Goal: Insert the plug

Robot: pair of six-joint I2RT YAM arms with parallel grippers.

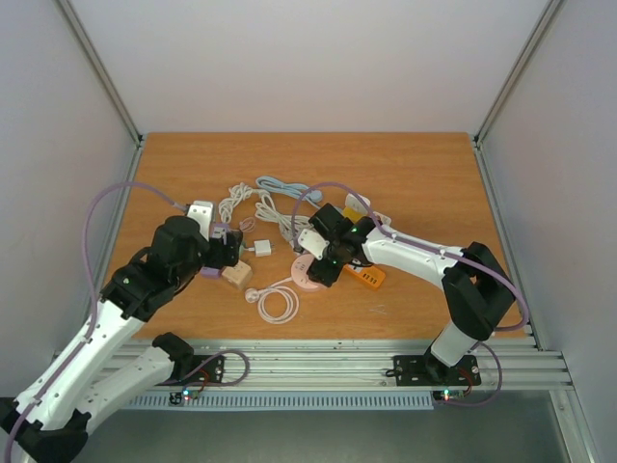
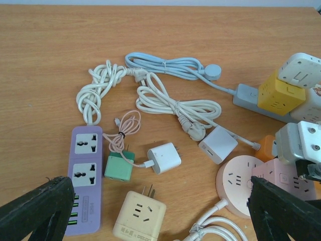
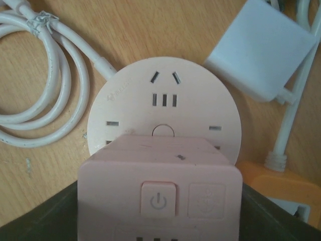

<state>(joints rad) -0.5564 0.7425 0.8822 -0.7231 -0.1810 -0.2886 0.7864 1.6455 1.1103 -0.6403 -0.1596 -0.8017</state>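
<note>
The plug is a pale pink cube adapter (image 3: pixel 159 191) with a power button on its face. My right gripper (image 3: pixel 159 213) is around it, with a dark finger at each side. Just beyond the cube lies a round pink socket disc (image 3: pixel 165 105), flat on the table with its slots facing up. The cube's lower part hides the disc's near edge, and its pins are hidden. From above, the right gripper (image 1: pixel 323 258) hangs over the disc (image 1: pixel 307 278). My left gripper (image 2: pixel 160 216) stands open and holds nothing, hovering over the left cluster of adapters.
A purple power strip (image 2: pixel 85 175), a cream adapter (image 2: pixel 139 217), a green adapter (image 2: pixel 119 166) and two white chargers (image 2: pixel 164 157) lie under the left arm. A coiled white cable (image 3: pixel 35 90) leads from the disc. An orange strip (image 3: pixel 281 181) and a yellow cube (image 2: pixel 281 93) lie to the right.
</note>
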